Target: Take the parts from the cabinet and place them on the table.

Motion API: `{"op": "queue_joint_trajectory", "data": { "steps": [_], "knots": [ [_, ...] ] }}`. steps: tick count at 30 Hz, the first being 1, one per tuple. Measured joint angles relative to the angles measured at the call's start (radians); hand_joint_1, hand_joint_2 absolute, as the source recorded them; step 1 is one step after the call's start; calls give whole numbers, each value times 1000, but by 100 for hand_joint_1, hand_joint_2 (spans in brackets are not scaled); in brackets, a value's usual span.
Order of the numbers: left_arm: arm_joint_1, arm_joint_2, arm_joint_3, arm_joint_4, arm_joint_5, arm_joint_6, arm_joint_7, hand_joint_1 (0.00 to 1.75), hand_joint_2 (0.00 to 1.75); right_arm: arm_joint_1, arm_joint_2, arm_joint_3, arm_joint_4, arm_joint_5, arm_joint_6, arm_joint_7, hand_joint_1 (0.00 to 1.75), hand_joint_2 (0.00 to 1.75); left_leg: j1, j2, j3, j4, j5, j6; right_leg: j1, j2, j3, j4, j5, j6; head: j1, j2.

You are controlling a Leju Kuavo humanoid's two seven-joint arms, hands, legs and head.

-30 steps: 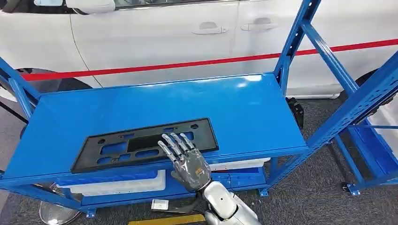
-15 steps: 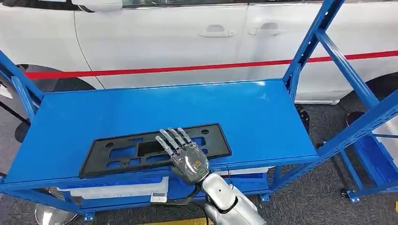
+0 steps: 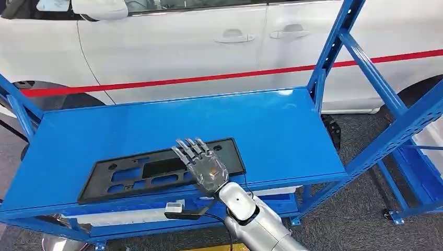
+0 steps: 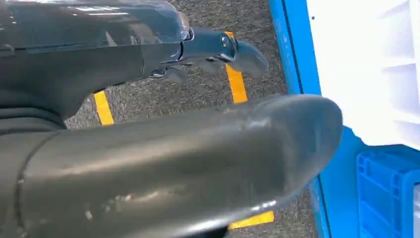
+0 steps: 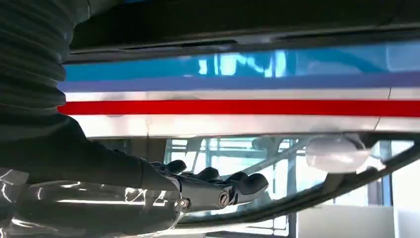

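**Right robot hand flat over the black part on the blue tabletop**

The right robot hand (image 3: 203,166) reached in from below on its silver arm (image 3: 251,219), back of the hand up, its fingers (image 3: 188,149) straight and slightly fanned. It lay over the right portion of the black part (image 3: 136,172), with the fingertips at the part's far edge. The fingers were extended and closed around nothing; whether the palm actually pressed on the part could not be told from the head view. In the right wrist view the same robot hand (image 5: 198,191) showed dark fingers (image 5: 247,182) stretched out side by side.

The black part was a long, flat rectangular frame with several cut-outs. It lay near the front edge of the blue tabletop (image 3: 172,117), left of centre, with its left end slightly nearer the front edge than its right.

The left robot hand (image 4: 188,148) appeared in its own wrist view with a thick grey thumb and darker fingers (image 4: 228,49) over grey floor (image 4: 198,94) marked with yellow tape (image 4: 236,84). It held nothing visible, but how far its fingers were spread could not be told.

Blue uprights (image 3: 331,44) rose at the rack's right side. Under the tabletop a white bin (image 3: 130,214) sat on a lower shelf. Behind the rack stood a white car (image 3: 183,47) with a red stripe (image 3: 209,78) along its doors.
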Motion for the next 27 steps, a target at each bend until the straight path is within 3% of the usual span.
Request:
{"op": "queue_joint_trajectory", "data": {
  "steps": [1,2,3,5,6,7,9,10,11,12,13,15,16,17,18,20,21,22,25,27],
  "knots": [
    [1,0,0,0,0,-1,0,0,0,-3,1,2,11,0,8,1,0,175,1,0,-17,29,1,-3,0,0,-1,2,-1,0,0,0],
    [1,0,0,0,-1,-3,0,0,0,-7,3,3,22,0,16,3,0,175,2,0,-10,5,29,-4,0,1,0,5,-3,2,0,0],
    [-1,0,0,0,-3,-4,0,0,0,-15,5,5,33,-1,22,5,0,175,4,0,21,-64,75,-4,-1,2,0,9,-6,4,-1,0],
    [-5,0,-1,0,-7,-5,0,0,0,-31,13,6,49,-4,27,7,0,175,6,3,112,-254,163,-2,-3,3,1,22,-16,12,-1,0],
    [-9,0,-1,0,-7,-6,0,0,0,-38,15,6,56,-5,27,9,0,175,1,2,120,-271,141,3,4,3,-2,26,-19,18,0,0],
    [-11,0,-2,0,-8,-7,-1,0,0,-44,17,6,65,-10,25,12,0,175,-1,-1,120,-275,150,15,5,5,-5,28,-19,22,2,0],
    [-9,-1,-2,0,-9,-7,-1,0,0,-57,23,6,90,-18,23,17,0,175,-5,-1,116,-273,149,23,2,4,-5,24,-17,32,0,0],
    [-9,-1,-2,0,-9,-7,-1,0,0,-61,26,6,103,-23,23,19,61,175,-2,-1,117,-277,152,30,4,5,-5,24,-17,37,2,0],
    [-10,-4,-4,0,-10,-7,-1,0,0,-67,27,6,114,-29,22,21,147,175,4,1,122,-285,157,39,5,4,-7,30,-24,43,0,0],
    [-11,-5,-5,0,-10,-7,-1,0,0,-76,29,6,127,-33,23,21,164,175,4,1,123,-286,158,44,2,2,-20,64,-50,49,6,0],
    [-13,-5,-5,0,-10,-7,-1,0,0,-84,30,6,142,-38,25,21,169,175,4,2,121,-286,158,50,0,2,-55,131,-89,52,7,0],
    [-14,-5,-7,0,-11,-7,-1,0,0,-89,30,6,174,-52,31,15,166,175,2,2,119,-286,157,52,-2,2,-139,299,-159,57,7,0],
    [-14,-5,-8,0,-11,-8,-1,0,0,-89,30,6,182,-61,31,10,166,175,2,2,119,-286,157,52,-3,2,-166,347,-165,58,7,0],
    [-13,-5,-8,0,-11,-9,0,0,0,-93,31,6,195,-68,30,5,162,175,2,2,121,-285,156,52,-3,1,-166,342,-146,58,7,0],
    [-12,-6,-9,0,-11,-10,0,0,0,-100,34,6,207,-71,30,3,162,175,2,1,122,-285,155,51,-4,1,-143,292,-106,56,7,0],
    [-14,-9,-10,0,-11,-10,0,0,0,-111,37,6,222,-75,28,1,162,175,2,-1,126,-283,153,48,-3,1,-65,131,-22,49,7,0],
    [-13,-11,-13,0,-11,-10,0,0,0,-115,37,5,228,-76,28,0,162,175,2,-1,127,-282,151,44,-2,1,-23,44,-5,41,7,0],
    [-14,-11,-15,0,-12,-10,0,0,0,-118,38,5,232,-77,26,0,162,175,-5,-3,123,-277,148,37,5,1,-17,30,-14,39,6,0],
    [-13,-11,-16,0,-12,-9,0,0,0,-121,39,3,240,-81,20,0,166,175,-1,-2,125,-284,150,19,9,6,-21,32,-13,26,7,0],
    [-13,-11,-18,0,-12,-9,0,0,0,-127,39,1,245,-82,16,0,168,175,1,0,126,-272,138,7,-1,2,-9,16,-4,11,5,0]
  ]
}}
